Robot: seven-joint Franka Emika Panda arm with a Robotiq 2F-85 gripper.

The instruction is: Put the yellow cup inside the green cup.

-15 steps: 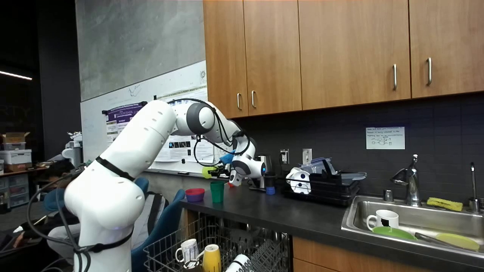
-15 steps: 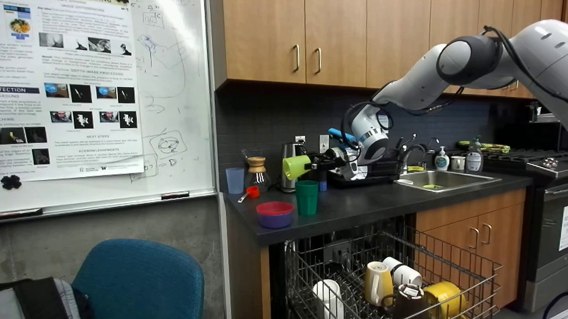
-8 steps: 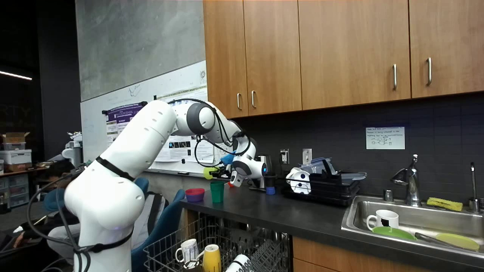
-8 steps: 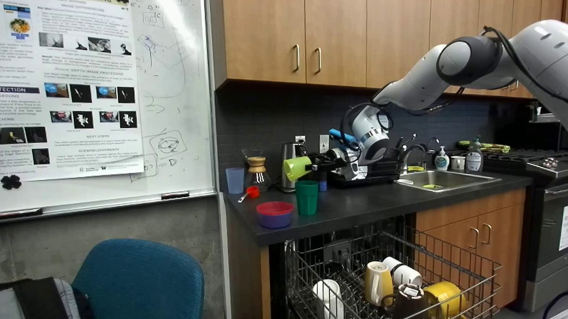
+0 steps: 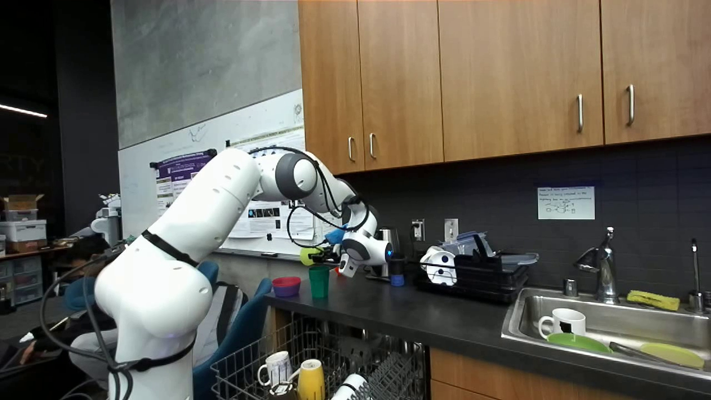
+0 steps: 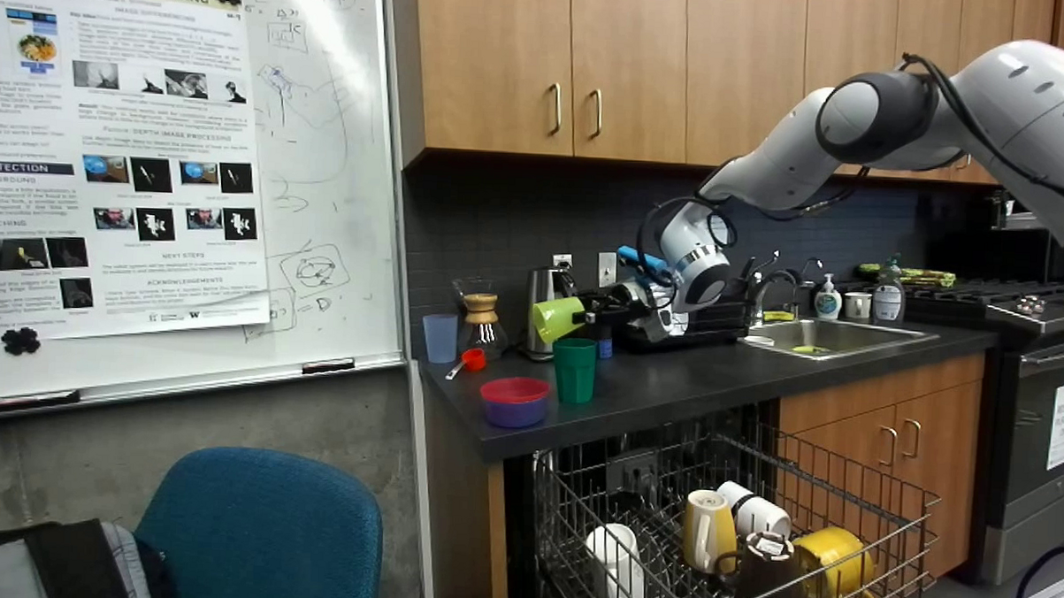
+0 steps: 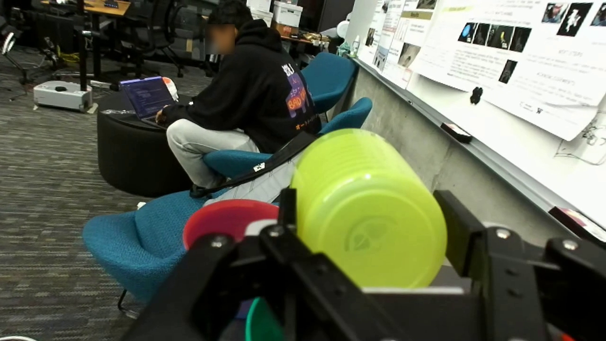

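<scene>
Yellow cup (image 6: pixel 557 318): aloft, tipped over, mouth to the left
Gripper (image 7: pixel 371 215): jaws pinching the yellow cup's sides
Green cup (image 6: pixel 574 373): upright on the counter (image 6: pixel 671 375), lower than the yellow cup
Bowls (image 6: pixel 516 410): just left of the green cup

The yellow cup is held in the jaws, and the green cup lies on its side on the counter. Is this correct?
Not quite: the green cup stands upright on the counter, as both exterior views show. The yellow cup is held in the jaws.
</scene>
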